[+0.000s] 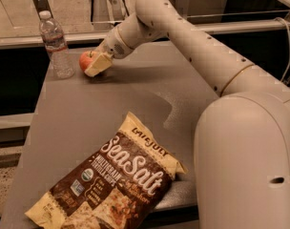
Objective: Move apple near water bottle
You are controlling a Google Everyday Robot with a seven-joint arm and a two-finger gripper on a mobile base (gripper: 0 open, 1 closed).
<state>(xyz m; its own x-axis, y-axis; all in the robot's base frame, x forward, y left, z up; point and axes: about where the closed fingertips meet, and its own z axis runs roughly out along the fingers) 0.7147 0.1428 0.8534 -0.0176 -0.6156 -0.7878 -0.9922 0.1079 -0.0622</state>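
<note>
"Pincer [96, 65] opening around the apple [86, 59], low over the surface [135, 99], just beside the water bottle [56, 46]?"

"Yes, though whether the apple touches down is unclear. Released too high, it could roll, and a sideways nudge could topple the water bottle."
</note>
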